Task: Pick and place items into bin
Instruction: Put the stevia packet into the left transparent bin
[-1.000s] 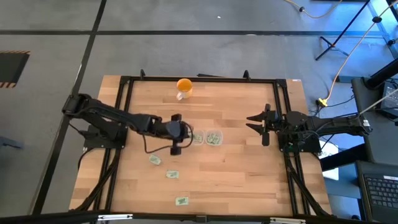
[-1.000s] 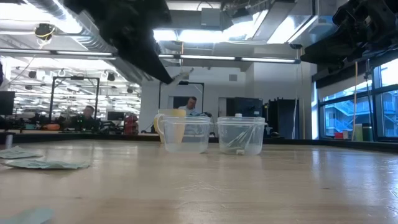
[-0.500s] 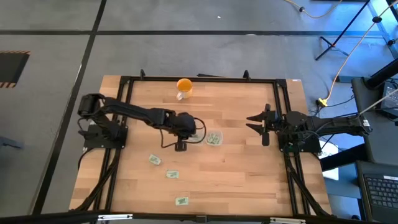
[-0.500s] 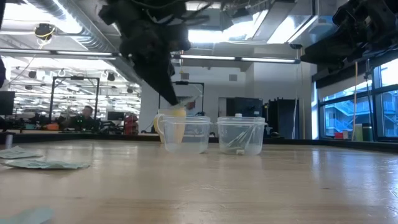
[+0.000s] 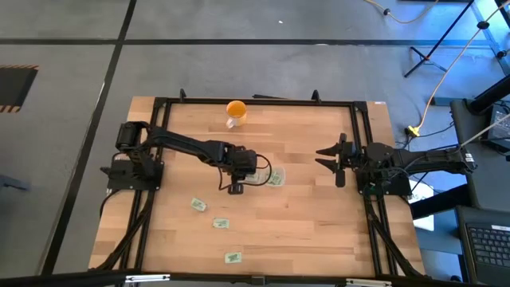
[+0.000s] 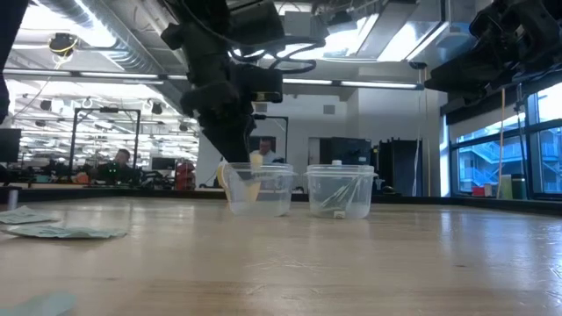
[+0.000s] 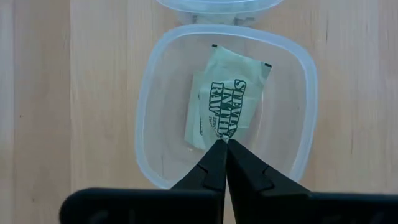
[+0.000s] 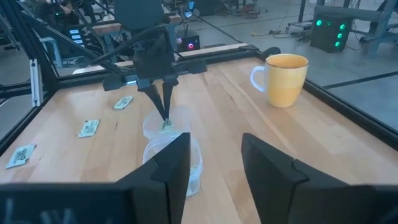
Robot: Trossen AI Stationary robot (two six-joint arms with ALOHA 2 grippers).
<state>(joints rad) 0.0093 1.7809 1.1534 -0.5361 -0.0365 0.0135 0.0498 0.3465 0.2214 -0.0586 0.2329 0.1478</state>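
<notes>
My left gripper [image 5: 252, 171] is shut on a pale green packet [image 7: 227, 99] and reaches down into the left one of two clear plastic bins [image 6: 257, 189]. The second bin [image 6: 341, 190] stands just to its right and holds several packets [image 5: 275, 178]. Three more packets lie flat on the table nearer the front: one [image 5: 198, 205], another [image 5: 221, 224] and a third [image 5: 233, 257]. My right gripper [image 5: 329, 160] waits open near the table's right edge, touching nothing. My left gripper pinches the packet between its two fingertips at the packet's upper edge [image 7: 219, 138], coming from above and pointing down. The packet hangs below the fingers inside the bin [image 6: 252, 183]; whether its lower end rests on the bin's floor, I cannot tell.
An orange cup [image 5: 236, 112] stands near the table's far edge. A black frame [image 5: 159, 112] runs around the table top. Bare wood lies between the bins and my right gripper [image 8: 214, 163]. People sit in the room behind the table [image 6: 123, 160].
My left gripper has moved toward the table's right, from beside the bins to above the left bin, and has come down so that its fingertips and the packet are now inside that bin. It has stayed shut.
</notes>
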